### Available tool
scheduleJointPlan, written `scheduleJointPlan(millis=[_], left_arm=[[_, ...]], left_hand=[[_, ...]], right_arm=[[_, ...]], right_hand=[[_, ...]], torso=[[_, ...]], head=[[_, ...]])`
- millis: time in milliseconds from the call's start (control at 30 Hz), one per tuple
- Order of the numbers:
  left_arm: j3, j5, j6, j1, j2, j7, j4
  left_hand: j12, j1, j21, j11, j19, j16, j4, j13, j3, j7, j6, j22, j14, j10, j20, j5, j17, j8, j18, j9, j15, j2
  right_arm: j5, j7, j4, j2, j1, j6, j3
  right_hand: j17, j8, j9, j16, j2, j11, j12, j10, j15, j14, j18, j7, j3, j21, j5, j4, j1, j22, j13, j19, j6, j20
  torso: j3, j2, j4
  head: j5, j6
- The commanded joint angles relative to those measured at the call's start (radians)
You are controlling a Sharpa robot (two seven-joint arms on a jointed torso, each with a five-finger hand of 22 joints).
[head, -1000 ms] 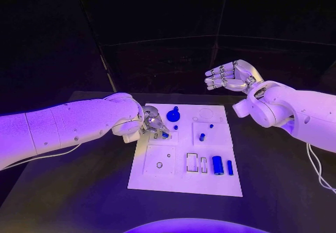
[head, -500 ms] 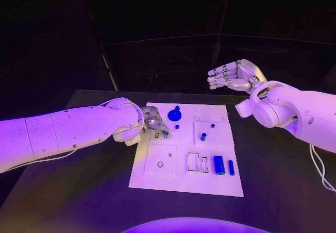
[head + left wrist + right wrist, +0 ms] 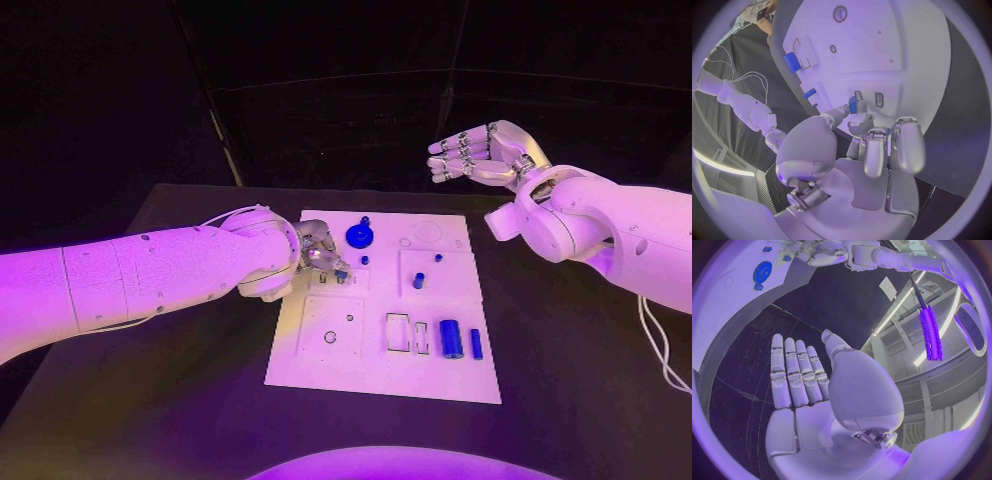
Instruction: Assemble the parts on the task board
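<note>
The left robot hand (image 3: pixel 320 262) is reaching over the far part of the left edge of the white task board (image 3: pixel 368 375), which is lying flat on the black worktop (image 3: pixel 159 400). In the left wrist view, its fingertips (image 3: pixel 856 120) are pinching a small blue part (image 3: pixel 852 105) just above two slots (image 3: pixel 867 97) in the board — the remaining fingers are curling in beside it.

The right robot hand (image 3: pixel 473 155) is hanging in the air beyond the far-right corner of the board, well apart from it. It is holding nothing; the right wrist view shows its fingers (image 3: pixel 795 372) lying straight and side by side, with the thumb standing apart from them.

Other blue parts are resting on the board:
- a round blue gear (image 3: pixel 358 237) is sitting just beyond the left robot hand;
- a small peg (image 3: pixel 417 282) is standing near the board's middle;
- a blue cylinder (image 3: pixel 450 339) and a thinner bar (image 3: pixel 475 344) are lying side by side — near the board's right edge, well apart from both robot hands.
</note>
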Motion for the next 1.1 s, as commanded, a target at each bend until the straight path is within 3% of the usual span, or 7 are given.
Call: scheduleJointPlan(millis=[33,533,1100], left_arm=[[0.0,-0.045,0.018,0.0,0.002,0.004,0.001],[0.001,-0.066,0.078,-0.001,0.001,-0.006,0.0],[0.001,-0.067,0.096,-0.001,-0.003,-0.01,-0.003]], left_hand=[[0.004,0.008,0.006,-0.001,0.006,0.003,-0.149,0.001,0.154,-0.007,-0.002,0.001,0.106,0.009,-0.001,0.003,0.263,0.005,-0.017,0.001,-0.007,-0.002],[0.004,0.009,0.006,-0.002,0.006,0.003,-0.148,0.001,0.16,-0.008,-0.001,0.002,0.106,0.012,-0.002,0.012,0.263,0.008,-0.017,0.004,-0.007,-0.009],[0.003,0.008,0.006,-0.002,0.006,0.003,-0.147,-0.001,0.162,-0.009,0.0,0.002,0.106,0.012,-0.002,0.018,0.263,0.01,-0.017,0.006,-0.008,-0.013]], right_arm=[[0.003,0.014,0.001,0.001,0.002,0.007,0.001],[0.003,0.015,-0.002,0.005,0.002,0.014,0.001],[0.003,0.021,-0.001,0.003,0.002,0.005,0.001]], right_hand=[[-0.001,-0.004,-0.001,0.002,0.007,-0.001,0.007,-0.008,0.002,0.006,0.003,0.001,-0.001,-0.006,0.004,0.004,-0.003,0.0,0.0,0.003,-0.003,0.005],[-0.01,-0.004,-0.001,0.002,0.009,-0.001,0.008,-0.009,0.002,0.007,0.003,0.001,-0.003,-0.008,0.013,0.003,-0.003,0.001,0.0,0.003,-0.004,0.005],[-0.028,-0.003,0.0,0.004,0.01,-0.002,0.011,-0.01,0.002,0.011,0.004,0.0,-0.007,-0.01,0.033,0.003,-0.002,0.001,0.0,0.004,-0.003,0.005]], torso=[[0.0004,0.001,-0.0004],[0.0002,0.0,0.0007],[0.0006,0.0,0.0]], head=[[0.0,-0.001],[0.001,-0.005],[0.003,-0.008]])
